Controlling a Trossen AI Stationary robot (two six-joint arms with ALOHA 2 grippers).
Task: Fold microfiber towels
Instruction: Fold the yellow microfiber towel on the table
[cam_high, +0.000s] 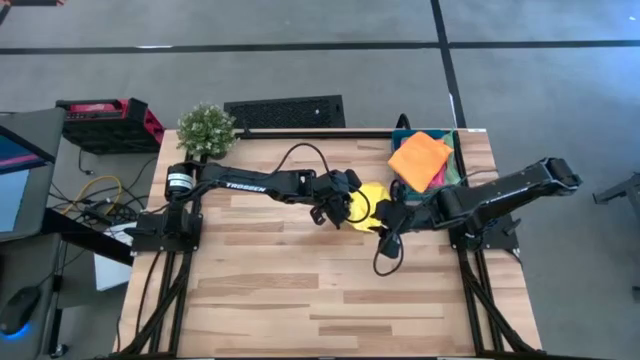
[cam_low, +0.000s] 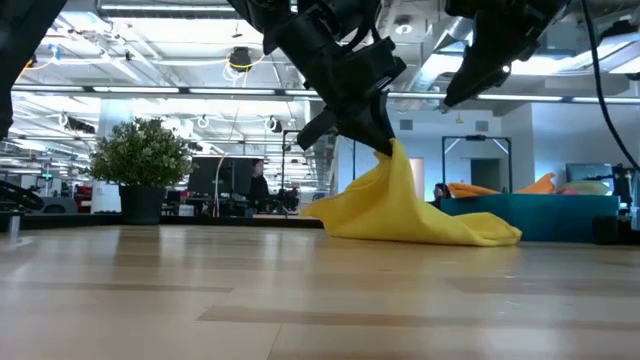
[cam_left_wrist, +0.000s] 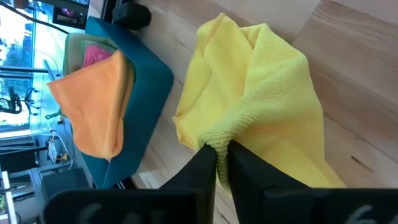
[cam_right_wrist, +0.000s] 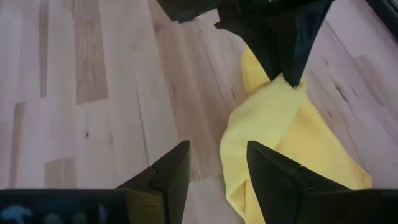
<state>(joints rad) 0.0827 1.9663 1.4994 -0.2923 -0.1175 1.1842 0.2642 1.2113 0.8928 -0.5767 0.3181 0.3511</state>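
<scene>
One yellow towel (cam_low: 410, 212) is out on the surface (cam_high: 300, 290), near its far middle, just in front of the teal bin (cam_high: 457, 160). The left hand (cam_left_wrist: 221, 163) pinches a bunched peak of this towel between nearly shut fingers and holds that peak up; the rest of the cloth drapes down and trails along the wood toward the bin side, as the low view shows. The lower edge rests on the surface; the peak is clear of it.

The right hand (cam_right_wrist: 217, 171) hovers just beside the towel with its fingers spread and nothing between them. In its own wrist view the yellow cloth lies ahead of and partly under one finger, with the left hand's grip point beyond it.

An orange towel (cam_high: 420, 158) lies on top of the bin, and a pink towel (cam_left_wrist: 94, 55) shows under it. A green edge is visible in the bin, but how it lies cannot be told.

Judgement: the step in hand is spreading the yellow towel before folding; no fold is made yet. The deciding relation is that the free, trailing end of the cloth runs from the left hand's pinch toward the right arm's side, so the right hand is the nearer one to take it. The cloth's long axis runs roughly between the two hands. A clean corner is not visible in the heap, so picking a single layer may be difficult.

A potted plant (cam_high: 206, 127) stands at the far left corner.
</scene>
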